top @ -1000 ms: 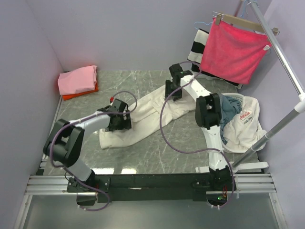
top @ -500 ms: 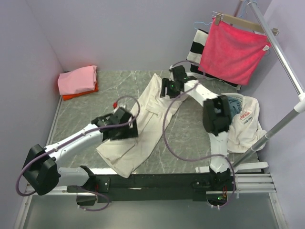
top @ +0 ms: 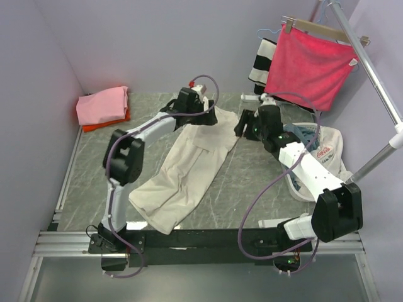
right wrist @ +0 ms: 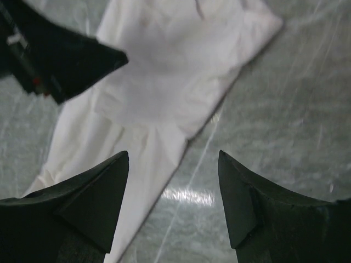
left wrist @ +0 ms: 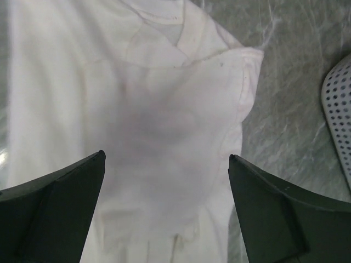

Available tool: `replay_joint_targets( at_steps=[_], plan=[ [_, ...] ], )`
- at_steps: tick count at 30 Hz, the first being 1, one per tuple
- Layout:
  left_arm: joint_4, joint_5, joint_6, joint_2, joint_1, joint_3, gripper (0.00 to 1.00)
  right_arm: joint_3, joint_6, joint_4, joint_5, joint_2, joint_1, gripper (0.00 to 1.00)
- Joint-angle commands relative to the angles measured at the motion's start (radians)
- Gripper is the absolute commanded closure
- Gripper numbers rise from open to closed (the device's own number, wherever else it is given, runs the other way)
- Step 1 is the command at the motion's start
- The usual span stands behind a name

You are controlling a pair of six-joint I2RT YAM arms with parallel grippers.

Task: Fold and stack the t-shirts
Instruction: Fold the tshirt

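The folded pink t-shirt [top: 102,104], stacked on the orange-red t-shirt [top: 94,126], lies well left of the left gripper [left wrist: 165,159]. That gripper is released, jaws spread above the collar end of the cream t-shirt [top: 182,170]. The right gripper [right wrist: 173,156], likewise released, hangs over the right edge of that end. Closing there may catch one layer only, or bare table [top: 252,189]. The glossy grey marbled surface would let cloth slide; lilac walls [top: 157,44] enclose it.
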Motion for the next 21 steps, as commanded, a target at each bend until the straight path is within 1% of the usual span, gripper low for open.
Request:
replay_joint_targets(
  at_steps=[1, 2, 4, 6, 7, 10, 13, 14, 18, 20, 21],
  plan=[
    [0.043, 0.273, 0.071, 0.146, 0.000, 0.200, 0.01, -0.072, 0.034, -0.008, -0.092, -0.070, 0.016, 0.27],
    [0.042, 0.302, 0.074, 0.200, 0.003, 0.222, 0.01, -0.085, 0.026, -0.026, -0.123, -0.071, 0.023, 0.27],
    [0.051, 0.365, 0.070, 0.246, 0.003, 0.272, 0.01, -0.100, 0.015, -0.031, -0.176, -0.067, 0.044, 0.27],
    [0.043, 0.391, 0.070, 0.318, 0.004, 0.311, 0.01, -0.117, 0.008, -0.033, -0.258, -0.050, 0.059, 0.27],
    [0.031, 0.390, 0.074, 0.341, 0.004, 0.357, 0.01, -0.120, 0.008, -0.031, -0.291, -0.041, 0.076, 0.27],
    [-0.020, 0.358, 0.083, 0.415, 0.015, 0.420, 0.01, -0.125, 0.015, -0.016, -0.413, 0.013, 0.110, 0.27],
    [-0.030, 0.302, 0.074, 0.426, 0.049, 0.417, 0.01, -0.089, 0.012, -0.034, -0.476, 0.094, 0.176, 0.27],
    [-0.030, 0.282, 0.068, 0.429, 0.076, 0.414, 0.01, -0.068, 0.008, -0.039, -0.497, 0.134, 0.205, 0.27],
    [0.022, 0.274, 0.033, 0.430, 0.145, 0.400, 0.01, -0.019, 0.008, -0.037, -0.574, 0.228, 0.272, 0.27],
    [0.002, 0.282, 0.028, 0.482, 0.171, 0.470, 0.01, 0.012, -0.003, -0.040, -0.612, 0.278, 0.297, 0.26],
    [-0.018, 0.293, 0.030, 0.508, 0.178, 0.575, 0.00, 0.024, -0.008, -0.047, -0.623, 0.298, 0.318, 0.26]
  ],
)
